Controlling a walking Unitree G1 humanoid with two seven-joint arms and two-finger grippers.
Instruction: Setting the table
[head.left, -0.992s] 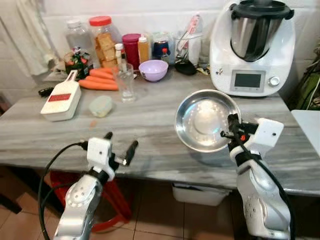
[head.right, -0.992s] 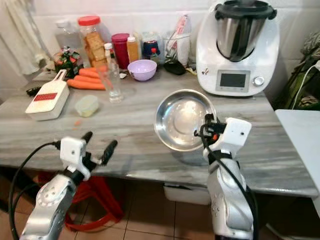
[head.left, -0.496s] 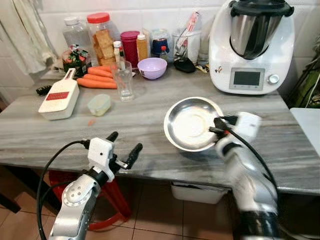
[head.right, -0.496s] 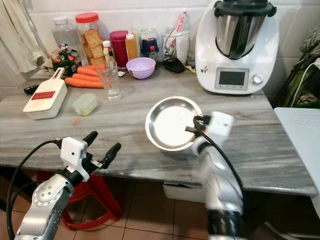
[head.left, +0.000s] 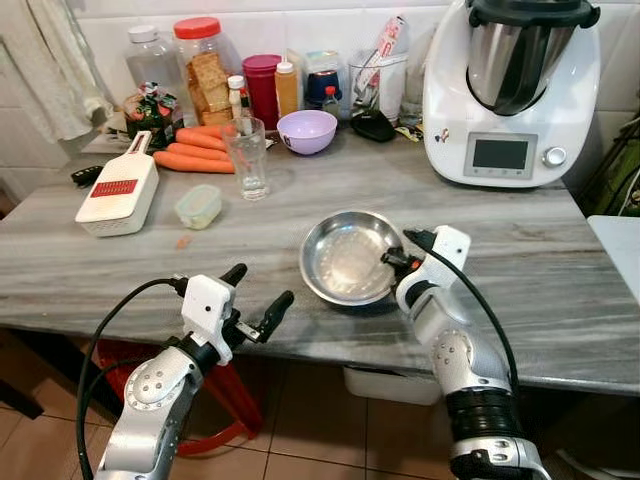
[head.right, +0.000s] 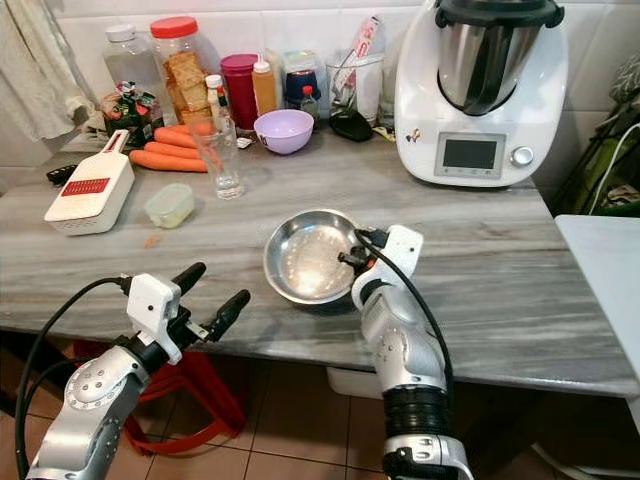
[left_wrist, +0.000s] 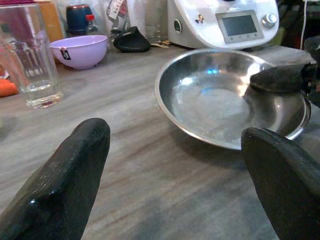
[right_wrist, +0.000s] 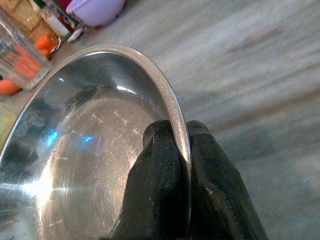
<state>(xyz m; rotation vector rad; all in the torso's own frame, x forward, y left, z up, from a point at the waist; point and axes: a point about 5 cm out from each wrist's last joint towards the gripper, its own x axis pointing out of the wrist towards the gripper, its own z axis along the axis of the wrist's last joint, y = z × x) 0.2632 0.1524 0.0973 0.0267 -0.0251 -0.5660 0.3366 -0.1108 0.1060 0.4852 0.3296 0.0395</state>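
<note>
A shiny steel bowl (head.left: 350, 256) rests low on the grey marble counter (head.left: 150, 260), near its front edge. My right gripper (head.left: 396, 256) is shut on the bowl's right rim; in the right wrist view its two black fingers (right_wrist: 160, 175) pinch the rim (right_wrist: 170, 110) between them. My left gripper (head.left: 258, 298) is held open above the counter near its front edge, left of the bowl, with nothing between its fingers (left_wrist: 70, 175). The bowl (left_wrist: 225, 95) lies just ahead of it in the left wrist view.
A clear glass (head.left: 247, 158), a purple bowl (head.left: 306, 131), carrots (head.left: 195, 160), jars and bottles stand at the back. A white grater (head.left: 118, 193) and small lidded tub (head.left: 198, 206) lie at the left. A white food processor (head.left: 508, 90) stands back right.
My right gripper has brought the bowl down from a raised, tilted hold to lie flat and low on the counter, further left. The left arm has barely moved.
</note>
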